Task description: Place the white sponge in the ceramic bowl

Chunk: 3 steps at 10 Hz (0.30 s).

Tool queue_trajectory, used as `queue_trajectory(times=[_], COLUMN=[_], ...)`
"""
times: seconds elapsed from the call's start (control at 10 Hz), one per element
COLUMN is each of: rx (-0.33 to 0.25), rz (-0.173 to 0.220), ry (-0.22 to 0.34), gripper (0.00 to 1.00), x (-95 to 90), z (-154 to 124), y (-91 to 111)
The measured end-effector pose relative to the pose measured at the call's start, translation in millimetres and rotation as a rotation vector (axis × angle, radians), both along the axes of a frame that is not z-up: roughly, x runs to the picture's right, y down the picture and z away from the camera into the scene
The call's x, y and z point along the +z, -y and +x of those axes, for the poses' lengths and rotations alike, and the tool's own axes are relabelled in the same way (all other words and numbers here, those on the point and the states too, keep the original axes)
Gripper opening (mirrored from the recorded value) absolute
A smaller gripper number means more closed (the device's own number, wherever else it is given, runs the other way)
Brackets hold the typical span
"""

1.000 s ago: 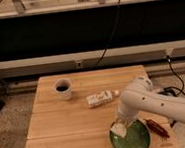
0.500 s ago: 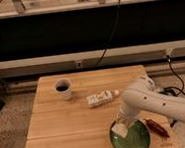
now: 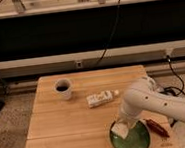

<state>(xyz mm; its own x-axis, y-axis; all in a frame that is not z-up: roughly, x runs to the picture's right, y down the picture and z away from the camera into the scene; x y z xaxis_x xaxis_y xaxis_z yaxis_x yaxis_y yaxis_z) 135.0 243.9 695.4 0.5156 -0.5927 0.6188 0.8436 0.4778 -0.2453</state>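
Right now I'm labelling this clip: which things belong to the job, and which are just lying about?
Job: white sponge, over the ceramic bowl; gripper at the sponge above the bowl.
Lying about: white cup, white packet, red object beside the bowl.

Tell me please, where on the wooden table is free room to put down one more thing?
Free: the table's left front, below the white cup and left of the green bowl. Crowded: right front, where the end effector is over the bowl by the white sponge, with the packet behind.

a thick, rounded white arm [image 3: 157, 101] dotted with small dark holes; its gripper [image 3: 121, 127] sits low over the table.
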Motion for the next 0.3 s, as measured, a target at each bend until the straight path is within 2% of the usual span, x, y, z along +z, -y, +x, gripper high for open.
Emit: queue_trajectory(times=[0.3], rx=[0.009], rz=[-0.004], ry=[-0.007], gripper=[0.8], x=[-0.5], z=[3.1], y=[-0.7])
